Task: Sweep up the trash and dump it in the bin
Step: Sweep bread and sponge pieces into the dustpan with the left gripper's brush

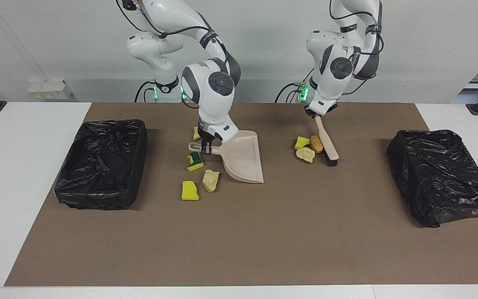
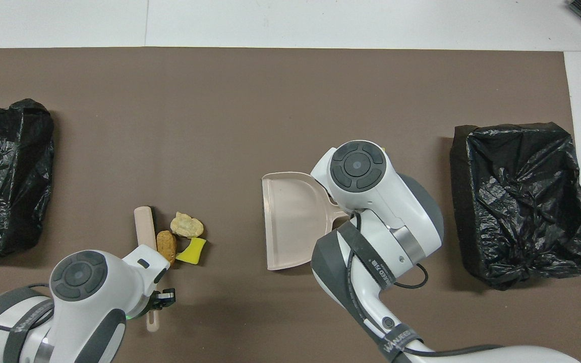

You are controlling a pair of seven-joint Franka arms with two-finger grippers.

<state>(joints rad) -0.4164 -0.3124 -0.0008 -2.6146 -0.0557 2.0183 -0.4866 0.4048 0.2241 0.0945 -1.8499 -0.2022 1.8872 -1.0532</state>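
Left tool (image 1: 316, 113) pinched the brush (image 1: 327, 143) against three trash chunks (image 1: 306, 148); right tool (image 1: 206, 146) pinched the dustpan (image 1: 241, 160) with four chunks (image 1: 200, 172) beside its handle, so sweeping likely misses those.

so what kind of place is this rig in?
Most likely a robotics lab test bench, not a real kitchen or workshop: a white table with a brown mat, two bag-lined bins, staged sponge and foam trash, and plain white walls.

White table (image 1: 27, 174), brown mat (image 1: 239, 232), trash (image 1: 190, 191)
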